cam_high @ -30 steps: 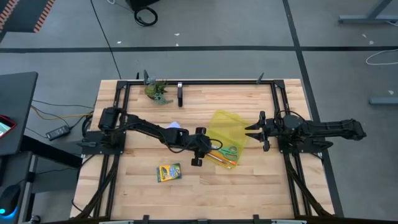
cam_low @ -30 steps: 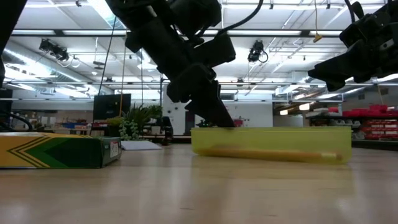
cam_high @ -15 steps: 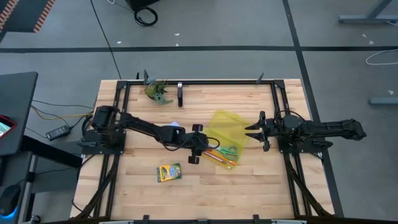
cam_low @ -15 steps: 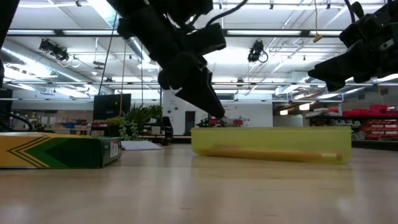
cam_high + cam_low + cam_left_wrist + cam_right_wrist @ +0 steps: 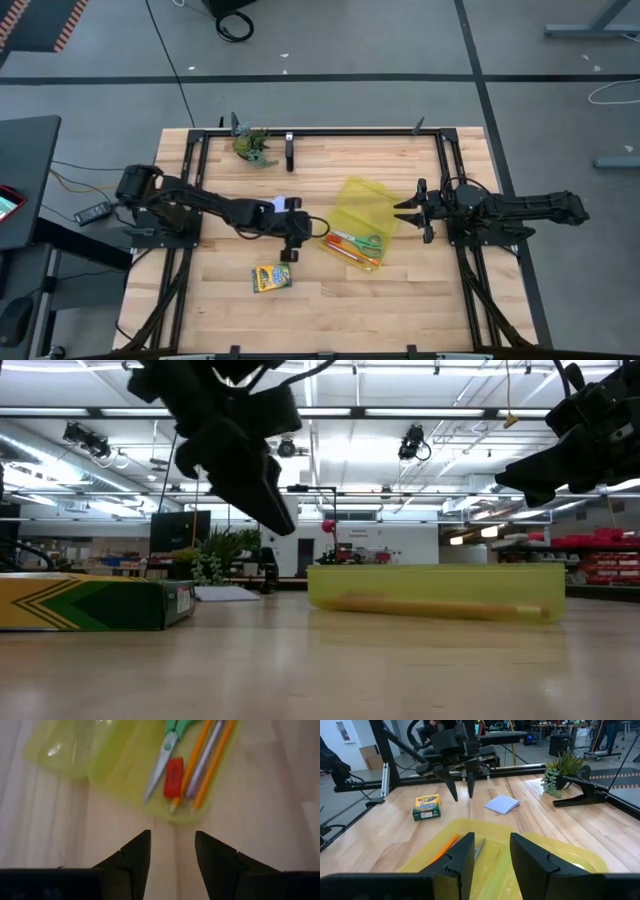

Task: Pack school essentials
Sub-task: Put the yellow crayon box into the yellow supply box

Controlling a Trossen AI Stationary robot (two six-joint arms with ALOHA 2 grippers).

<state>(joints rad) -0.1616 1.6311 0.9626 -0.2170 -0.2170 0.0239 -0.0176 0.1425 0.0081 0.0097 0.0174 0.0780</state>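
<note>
The translucent yellow pouch [image 5: 362, 212] lies flat at mid-table. Green-handled scissors [image 5: 162, 755], a red eraser [image 5: 173, 777] and thin orange pencils [image 5: 200, 765] lie in its near-left end [image 5: 352, 248]. The yellow-green crayon box [image 5: 271, 277] lies flat toward the near edge. The white-and-blue pad [image 5: 280, 203] lies left of the pouch. My left gripper [image 5: 303, 232] hovers open between pad and pouch, pointing at the pouch [image 5: 115, 755]. My right gripper [image 5: 405, 210] hovers open at the pouch's right edge [image 5: 570, 855].
A green leafy figure [image 5: 253, 147] and a black clamp [image 5: 290, 150] stand near the far edge. A black frame rail [image 5: 330, 131] runs along the far side. Bare wood lies along the near edge, right of the crayon box [image 5: 90, 605].
My left gripper has drawn back from the pouch's near-left end toward the table's left and risen a little. The scissors, eraser and pencils stay in the pouch, which has not shifted.
</note>
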